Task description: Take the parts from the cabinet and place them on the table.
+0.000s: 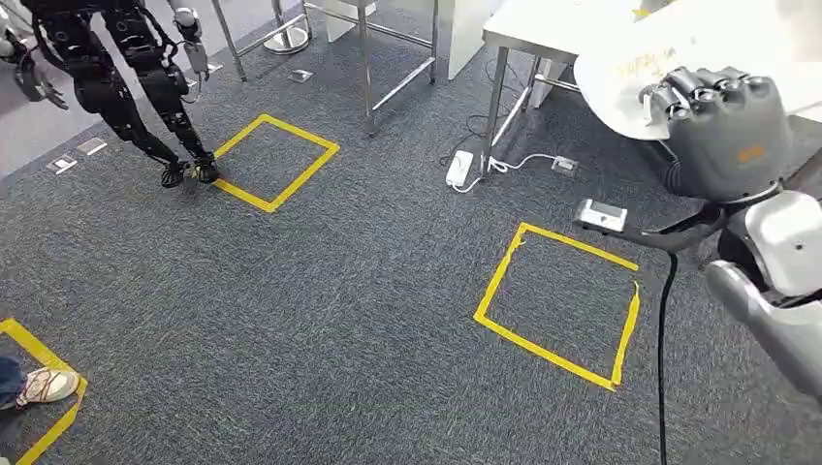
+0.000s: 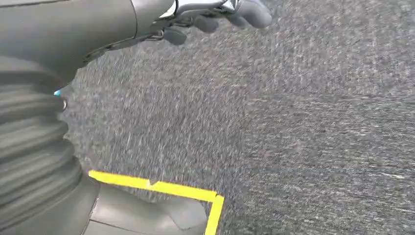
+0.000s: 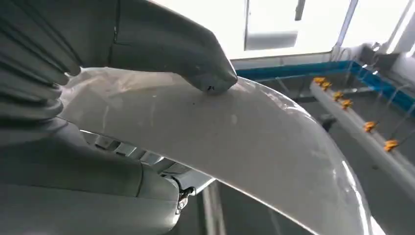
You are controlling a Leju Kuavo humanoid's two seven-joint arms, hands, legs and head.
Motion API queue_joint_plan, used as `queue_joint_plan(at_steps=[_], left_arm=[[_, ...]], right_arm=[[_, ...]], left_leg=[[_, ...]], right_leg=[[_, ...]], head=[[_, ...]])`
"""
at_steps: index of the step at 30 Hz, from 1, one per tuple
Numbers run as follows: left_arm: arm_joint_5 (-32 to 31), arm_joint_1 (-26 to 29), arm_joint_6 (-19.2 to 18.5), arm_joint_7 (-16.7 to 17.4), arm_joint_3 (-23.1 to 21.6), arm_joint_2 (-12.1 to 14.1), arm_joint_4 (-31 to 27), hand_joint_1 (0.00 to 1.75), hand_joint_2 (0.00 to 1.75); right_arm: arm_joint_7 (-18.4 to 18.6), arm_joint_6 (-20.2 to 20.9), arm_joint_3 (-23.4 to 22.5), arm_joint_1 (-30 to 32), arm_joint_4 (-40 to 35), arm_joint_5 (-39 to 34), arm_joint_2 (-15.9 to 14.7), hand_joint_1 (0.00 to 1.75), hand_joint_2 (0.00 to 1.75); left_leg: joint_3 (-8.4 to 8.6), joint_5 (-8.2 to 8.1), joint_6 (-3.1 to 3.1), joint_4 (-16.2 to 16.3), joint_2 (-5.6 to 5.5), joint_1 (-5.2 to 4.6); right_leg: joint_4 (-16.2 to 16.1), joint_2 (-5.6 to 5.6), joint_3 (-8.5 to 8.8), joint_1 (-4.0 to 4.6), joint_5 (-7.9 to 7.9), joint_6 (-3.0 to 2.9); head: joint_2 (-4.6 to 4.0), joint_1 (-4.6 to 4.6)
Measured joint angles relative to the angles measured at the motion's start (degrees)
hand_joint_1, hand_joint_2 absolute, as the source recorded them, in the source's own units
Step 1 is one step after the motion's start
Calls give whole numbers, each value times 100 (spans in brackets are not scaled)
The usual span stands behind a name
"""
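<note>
Mid-carry: the right hand [image 1: 722,126] grips a white part [image 1: 630,82], raised beside the table [image 1: 543,24]; the left hand [image 2: 215,17] hangs over carpet, fingers curled, holding nothing. Next, likely: set the part on the table.

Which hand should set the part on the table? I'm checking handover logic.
Right. The right hand already grips the white part, raised near the white table. The left hand hangs over carpet holding nothing.
</note>
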Motion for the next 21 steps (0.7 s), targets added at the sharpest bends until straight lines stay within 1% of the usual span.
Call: queue_joint_plan(at_steps=[1,2,3,4,5,6,7,8,9,10,11,12,13,14,15,17,18,19,20,21], left_arm=[[22,11,2,0,30,6,0,0,175],[35,20,2,-2,61,7,0,0,175],[57,25,2,-22,85,7,0,0,175],[63,24,2,-42,92,4,0,0,175],[63,19,2,-63,100,4,0,0,175],[63,15,2,-83,111,4,0,0,175],[63,13,2,-90,118,7,0,0,175],[63,15,2,-98,129,2,2,0,175],[63,9,2,-103,138,0,0,0,175],[63,5,2,-103,153,-2,2,0,175],[63,-3,2,-103,164,0,0,0,175],[61,-15,2,-103,164,-2,0,0,175],[61,-30,2,-103,166,-13,0,0,175],[57,-33,0,-103,170,-4,-2,0,175],[55,-26,0,-101,173,-7,-2,0,175],[48,-15,-13,-83,207,-7,0,0,175],[48,-21,-15,-70,221,-4,0,0,175],[35,-36,-20,-33,223,-7,0,0,175],[22,-55,-46,6,225,-9,0,0,175],[22,-76,-61,50,227,-15,0,0,175]], right_arm=[[-4,-17,65,-20,45,30,52,175,175],[-18,-33,109,-18,98,50,87,175,175],[-11,-54,160,-15,162,65,118,175,175],[0,-81,199,-14,219,94,135,175,175],[9,-125,232,-16,265,109,150,175,175],[26,-185,260,-19,312,129,166,175,175],[26,-246,282,-32,356,155,183,175,175],[24,-323,310,-61,426,192,227,175,175],[28,-383,332,-91,503,236,267,175,175],[28,-424,362,-99,573,282,325,175,175],[35,-446,382,-98,658,313,367,175,175],[44,-455,395,-103,737,345,389,175,175],[48,-472,406,-112,820,361,411,175,175],[55,-503,426,-170,919,387,439,175,175],[72,-540,450,-229,995,396,485,175,175],[105,-616,502,-257,1139,422,581,175,175],[125,-671,514,-258,1254,463,625,175,175],[140,-721,516,-259,1344,498,671,175,175],[172,-797,516,-273,1431,557,729,175,175],[221,-866,516,-301,1493,639,796,175,175]], left_leg=[[-232,-215,-13,474,-42,1],[-453,-366,-25,897,-54,2],[-617,-387,-32,1157,-56,4],[-627,-273,-34,1113,-59,7],[-524,-44,-36,825,-68,19],[-334,220,-43,387,-101,39],[-113,463,-63,-103,-223,72],[24,481,-80,-439,-503,117],[86,453,-32,-476,-524,113],[71,453,2,-475,-438,92],[76,458,48,-474,-391,71],[80,474,88,-484,-343,72],[89,508,142,-531,-275,107],[95,513,171,-538,-230,102],[91,513,204,-538,-167,89],[88,499,224,-537,-46,71],[87,495,230,-536,15,65],[91,490,234,-536,71,57],[97,483,239,-536,130,47],[111,474,238,-536,193,38]], right_leg=[[0,71,0,-3,-4,-7],[1,142,-1,-3,-6,-11],[2,219,0,-7,-6,-10],[5,286,2,-17,-6,-7],[12,356,2,-27,-5,0],[30,418,3,-40,-13,18],[60,476,1,-57,-29,48],[112,542,-27,-50,-54,99],[154,632,-76,-45,-61,143],[128,675,-87,-54,-34,187],[92,738,-87,-74,-8,230],[63,793,-86,-77,19,273],[131,677,-107,-67,-17,292],[286,321,-179,-30,-104,307],[617,172,-340,-35,-294,321],[1481,125,-751,-38,-678,336],[1782,123,-899,-38,-761,336],[1825,121,-926,-37,-708,323],[1588,115,-816,-32,-534,303],[1133,94,-576,-19,-294,268]], head=[[0,-13],[0,-22],[0,-24],[0,-24],[0,-28],[0,-28],[0,-28],[0,-31],[0,-35],[0,-28],[0,-30],[0,-31],[0,-26],[0,30],[0,53],[0,53],[0,57],[0,59],[0,59],[0,61]])
